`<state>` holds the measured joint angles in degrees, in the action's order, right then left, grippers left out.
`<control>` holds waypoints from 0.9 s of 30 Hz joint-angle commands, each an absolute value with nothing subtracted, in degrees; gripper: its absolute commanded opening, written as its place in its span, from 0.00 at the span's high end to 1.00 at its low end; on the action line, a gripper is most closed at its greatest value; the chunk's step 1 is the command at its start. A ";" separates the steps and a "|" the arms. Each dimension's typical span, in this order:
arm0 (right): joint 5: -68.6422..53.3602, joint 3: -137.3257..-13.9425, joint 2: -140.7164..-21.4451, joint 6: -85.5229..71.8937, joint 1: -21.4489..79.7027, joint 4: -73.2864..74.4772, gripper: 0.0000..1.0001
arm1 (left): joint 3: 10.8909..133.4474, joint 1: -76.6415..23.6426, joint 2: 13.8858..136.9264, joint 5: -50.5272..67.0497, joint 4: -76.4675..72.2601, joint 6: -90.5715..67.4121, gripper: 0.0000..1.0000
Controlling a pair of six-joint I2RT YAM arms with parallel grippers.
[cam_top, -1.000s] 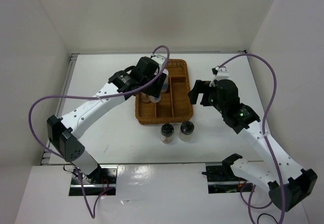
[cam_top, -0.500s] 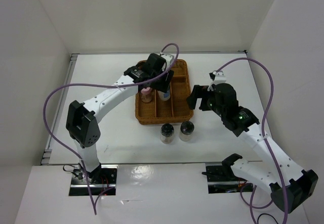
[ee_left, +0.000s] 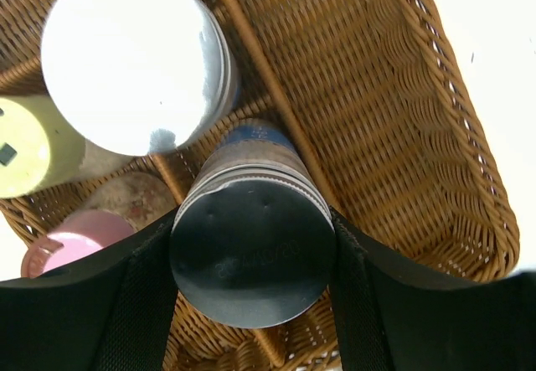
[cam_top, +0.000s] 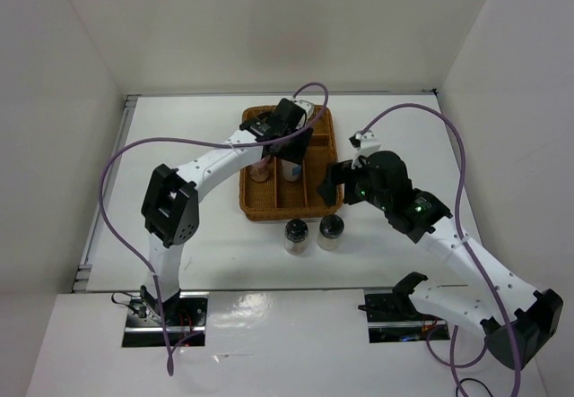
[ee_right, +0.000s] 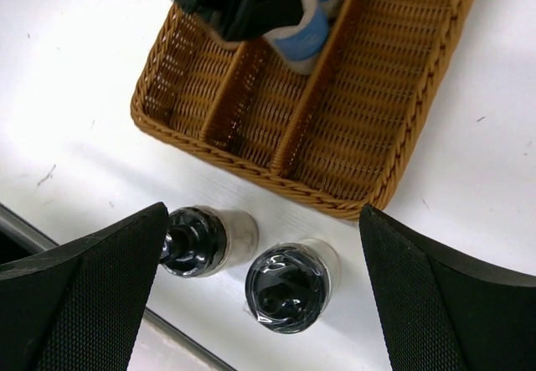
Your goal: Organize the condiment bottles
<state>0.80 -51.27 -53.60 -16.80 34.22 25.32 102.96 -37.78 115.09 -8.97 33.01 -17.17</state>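
White table (ee_right: 67, 69), wicker tray (ee_right: 251, 170) on it. Left gripper (ee_left: 251, 287) is clamped partway closed on the silver-capped jar (ee_left: 251, 220), down in the tray's middle compartment. I'd say it's ready to be let go. Right gripper (ee_right: 264, 279) gapes wide and empty, with the two black-capped jars (ee_right: 285, 291) just beneath it.

On my overhead feed I see a brown wicker tray (cam_top: 287, 212) sitting on the white table (cam_top: 197, 146), towards the far middle. Woven dividers (ee_left: 251, 53) split it into long compartments running front to back. From the right wrist view I get its near rim (ee_right: 251, 170) and the open weave of its floor. White walls (cam_top: 269, 30) close the table in at the back and on both sides. A metal strip (cam_top: 108, 182) runs along the table's left edge, and a glossy white ledge (cam_top: 287, 334) lies nearest me.
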 commanded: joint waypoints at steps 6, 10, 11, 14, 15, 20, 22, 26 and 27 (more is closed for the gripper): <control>-0.88 -51.77 -56.42 -12.83 38.67 23.73 0.01 | 109.86 -37.53 118.21 -13.62 32.78 -18.72 0.48; -2.63 -51.77 -58.00 -11.69 39.90 23.12 0.01 | 109.86 -37.53 118.21 -14.24 33.31 -18.72 0.42; -2.64 -51.77 -58.01 -11.69 39.90 23.12 0.01 | 109.86 -37.53 118.73 -14.24 33.31 -18.72 0.37; -2.64 -52.29 -59.24 -11.07 42.18 23.12 0.03 | 109.86 -37.53 118.74 -14.24 34.71 -19.33 0.15; -2.64 -52.29 -60.02 -10.47 43.41 23.12 0.03 | 109.25 -37.53 118.74 -14.24 34.72 -19.86 0.07; -2.11 -52.91 -61.96 -9.93 47.89 23.12 0.04 | 108.63 -38.06 115.50 -11.61 35.85 -21.53 0.00; 0.60 -52.91 -61.96 -9.93 50.69 23.12 0.05 | 108.63 -38.06 113.48 -10.82 38.04 -22.32 0.00; 1.23 -53.44 -64.68 -10.45 53.35 23.73 0.09 | 106.71 -37.53 108.12 -9.58 39.90 -23.55 0.00; 1.75 -53.44 -65.21 -11.07 54.13 23.73 0.10 | 104.96 -37.53 105.41 -8.97 39.90 -23.55 0.00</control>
